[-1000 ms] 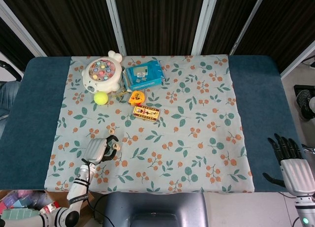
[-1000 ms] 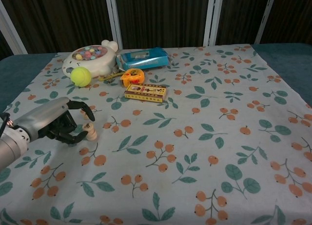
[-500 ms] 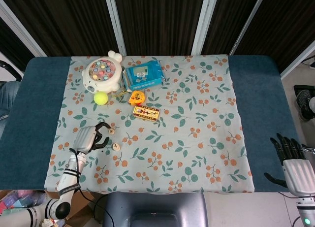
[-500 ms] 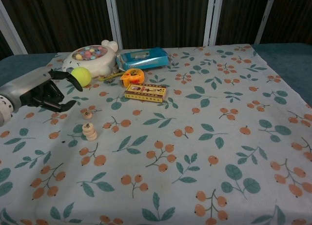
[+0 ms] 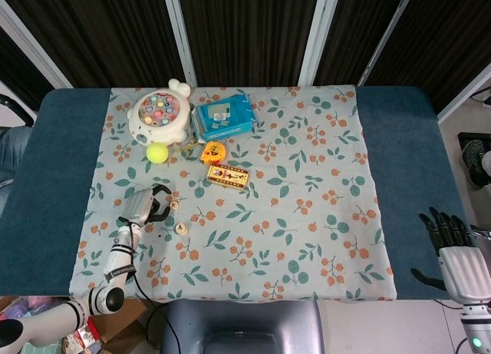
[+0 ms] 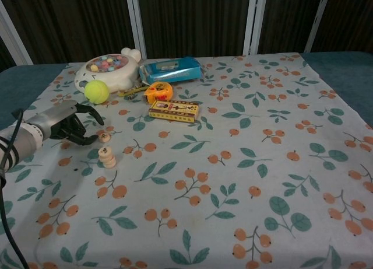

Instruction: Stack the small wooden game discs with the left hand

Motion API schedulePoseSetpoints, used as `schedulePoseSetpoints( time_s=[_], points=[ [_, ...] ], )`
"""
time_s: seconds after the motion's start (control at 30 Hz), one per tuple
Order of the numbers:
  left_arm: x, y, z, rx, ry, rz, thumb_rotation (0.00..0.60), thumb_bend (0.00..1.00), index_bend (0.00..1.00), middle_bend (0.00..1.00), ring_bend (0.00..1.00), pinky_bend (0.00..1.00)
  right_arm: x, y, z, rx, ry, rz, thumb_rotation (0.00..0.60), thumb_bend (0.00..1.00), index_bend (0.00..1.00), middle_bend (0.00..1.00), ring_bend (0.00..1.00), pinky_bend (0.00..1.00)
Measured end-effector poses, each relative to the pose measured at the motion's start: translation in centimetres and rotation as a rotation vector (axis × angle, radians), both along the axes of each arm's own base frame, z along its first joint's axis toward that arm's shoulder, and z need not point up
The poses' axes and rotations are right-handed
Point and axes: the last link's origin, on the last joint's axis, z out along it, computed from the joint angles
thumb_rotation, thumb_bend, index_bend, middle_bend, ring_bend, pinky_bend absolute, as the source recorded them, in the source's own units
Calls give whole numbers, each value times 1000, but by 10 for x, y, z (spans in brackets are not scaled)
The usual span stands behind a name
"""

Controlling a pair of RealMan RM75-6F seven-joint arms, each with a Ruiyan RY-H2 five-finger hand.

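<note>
A short stack of small wooden discs (image 6: 107, 157) stands on the floral cloth, also seen from the head view as the stack (image 5: 181, 229). One loose disc (image 6: 104, 137) lies flat just behind it, the same loose disc (image 5: 174, 205) from above. My left hand (image 6: 67, 126) hovers low to the left of the loose disc, fingers curled like a claw with a gap to the thumb and nothing in it; from the head view the left hand (image 5: 142, 206) reaches toward that disc. Whether a fingertip touches it I cannot tell. My right hand (image 5: 456, 254) hovers off the cloth at the far right, fingers spread.
Behind the discs sit a yellow-green ball (image 6: 96, 91), a white fishing toy (image 6: 108, 70), a blue pack (image 6: 172, 69), an orange tape measure (image 6: 158, 91) and a yellow-red box (image 6: 173, 110). The floral cloth (image 6: 245, 181) stretches to the right.
The left hand let go of the stack, lifted away to the left and back, then came down beside the loose disc. The stack stands alone. The right hand has not moved.
</note>
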Motion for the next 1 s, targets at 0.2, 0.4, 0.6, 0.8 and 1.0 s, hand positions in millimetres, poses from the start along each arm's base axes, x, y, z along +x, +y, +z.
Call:
schedulePoseSetpoints(
  time_s=[0.2, 0.4, 0.6, 0.8, 1.0],
  points=[
    [6, -3, -4, -17, -2, -26, 600, 388, 363, 1000, 1000, 1000, 0, 0, 0, 2, -1, -2, 600, 195, 0, 0, 0, 0],
    [8, -5, -9, -26, 10, -35, 600, 386, 379, 1000, 1000, 1000, 0, 0, 0, 2, -4, 0, 600, 195, 0, 0, 0, 0],
    [4, -3, -14, -25, 24, -19, 600, 388, 394, 1000, 1000, 1000, 0, 1, 2, 0, -6, 0, 600, 195, 0, 0, 0, 0],
    [4, -3, -16, -24, 21, -20, 600, 388, 433, 1000, 1000, 1000, 0, 0, 2, -1, -5, -1, 600, 195, 0, 0, 0, 0],
    [3, -4, -17, -26, 27, -19, 600, 388, 468, 1000, 1000, 1000, 0, 1, 2, -1, -4, -1, 600, 195, 0, 0, 0, 0]
  ],
)
